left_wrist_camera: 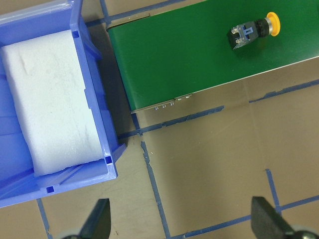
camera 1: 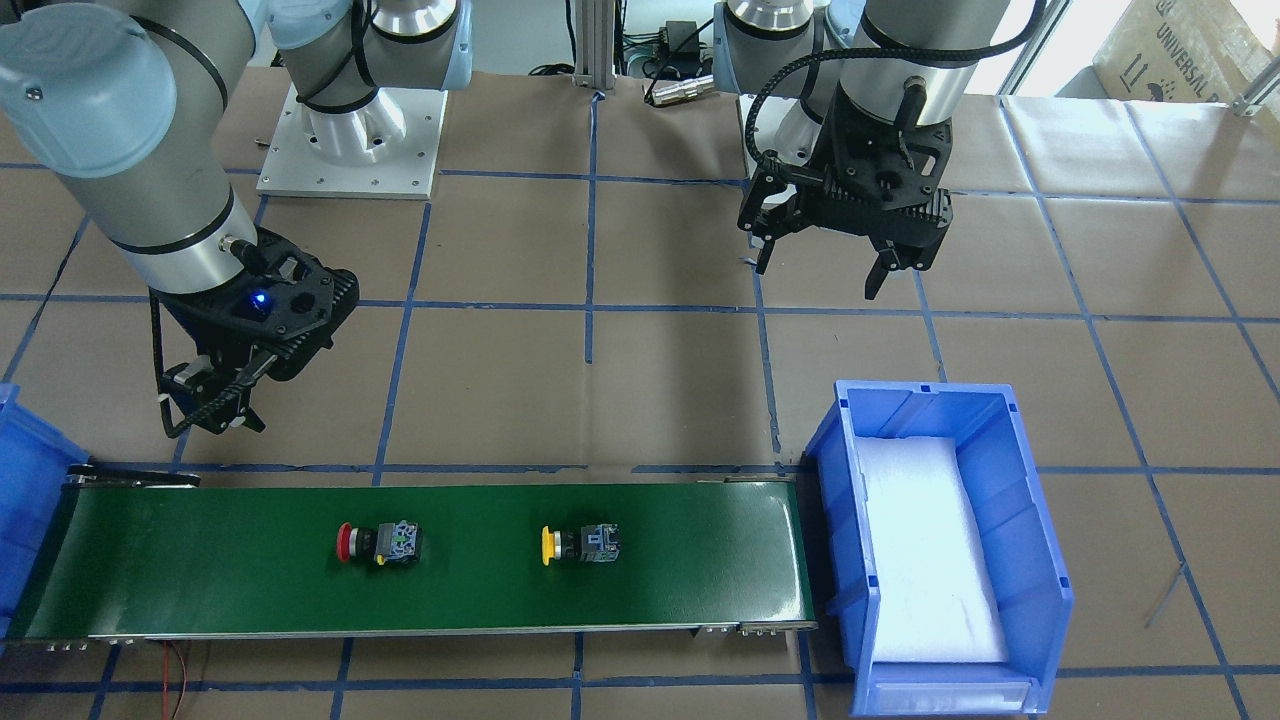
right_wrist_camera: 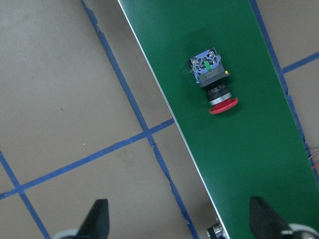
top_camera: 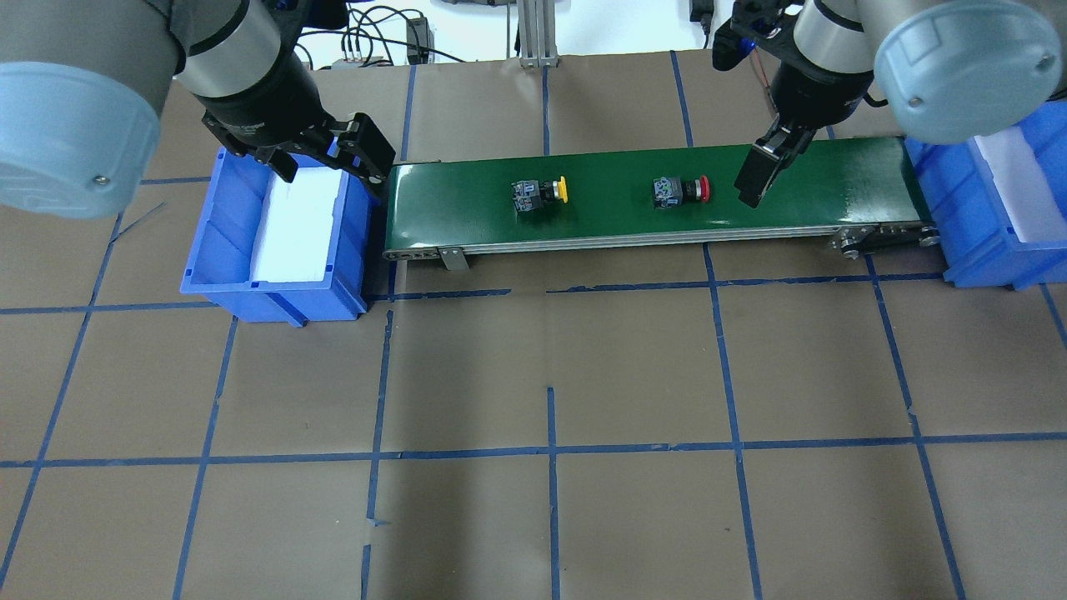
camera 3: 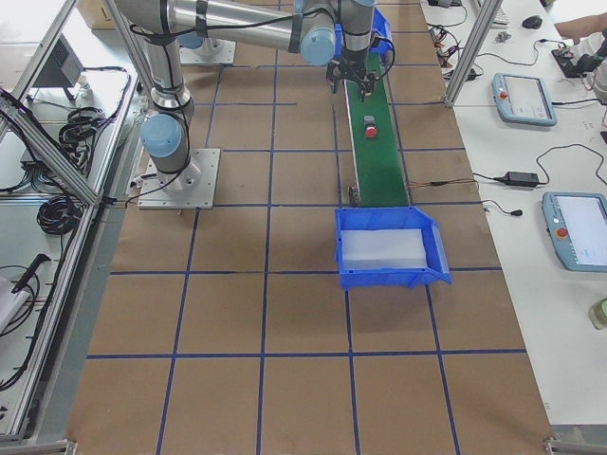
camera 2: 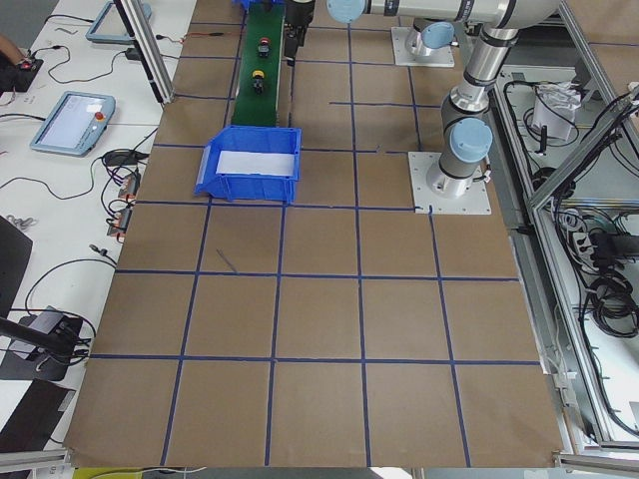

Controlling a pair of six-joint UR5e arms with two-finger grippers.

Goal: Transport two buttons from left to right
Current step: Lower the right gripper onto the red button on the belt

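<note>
Hovering near the red button [top_camera: 692,190], right arm [top_camera: 821,75] points down (fingers [right_wrist_camera: 97,219] apart).

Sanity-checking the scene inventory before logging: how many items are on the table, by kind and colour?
red push-button: 1
yellow push-button: 1
blue bins: 2
green conveyor belt: 1
Total: 5

Both arms reach forward to the far side, wrists turned down. The left tool [camera 1: 818,275] hangs with fingers spread wide, empty. The right tool [top_camera: 750,187], tilted slightly, is likewise spread and empty.
</note>
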